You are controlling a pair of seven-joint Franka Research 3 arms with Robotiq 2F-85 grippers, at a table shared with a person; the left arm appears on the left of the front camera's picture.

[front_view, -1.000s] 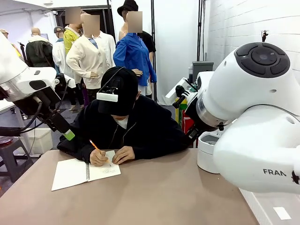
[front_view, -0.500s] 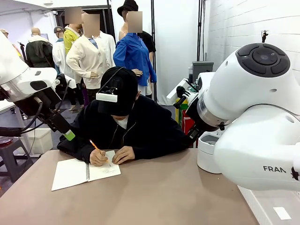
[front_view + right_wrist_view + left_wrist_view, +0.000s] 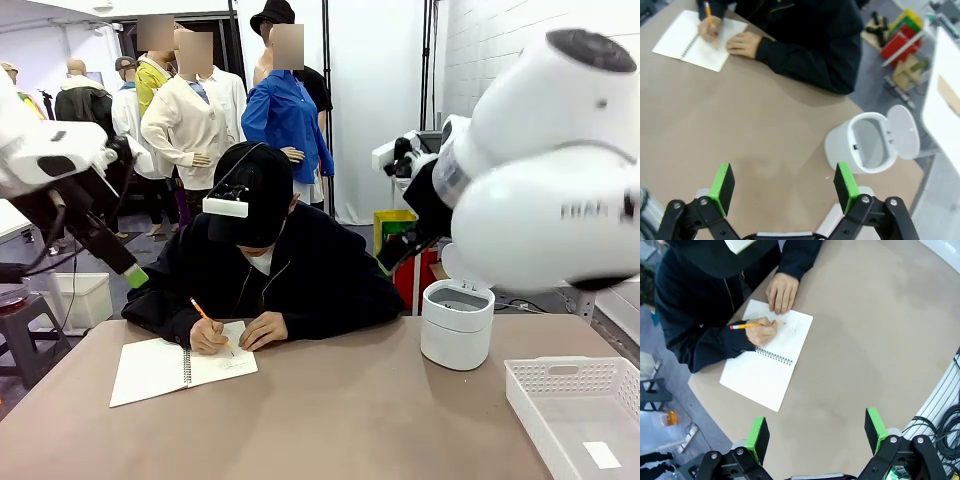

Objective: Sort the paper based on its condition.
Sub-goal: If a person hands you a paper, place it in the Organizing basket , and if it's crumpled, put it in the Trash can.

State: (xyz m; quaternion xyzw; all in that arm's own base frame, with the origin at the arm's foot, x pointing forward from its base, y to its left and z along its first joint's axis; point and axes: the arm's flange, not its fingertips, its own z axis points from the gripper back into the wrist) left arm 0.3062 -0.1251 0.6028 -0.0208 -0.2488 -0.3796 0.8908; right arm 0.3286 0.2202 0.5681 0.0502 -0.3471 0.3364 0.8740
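at the far left side of the table [image 3: 330,420], find the paper [image 3: 150,370] as pages bound in an open spiral notebook [image 3: 186,367], pressed under the person's writing hand [image 3: 208,336]. expect thin, light, floppy, quick to crease; judge a pinch at a free edge best, away from the spiral. left gripper [image 3: 816,432] and right gripper [image 3: 784,184] above the table, jaws wide apart, empty.

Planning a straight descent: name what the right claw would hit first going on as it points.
Probably the right claw meets bare table first, between the open white bin and the notebook; nothing seems in the way, though depth is unclear.
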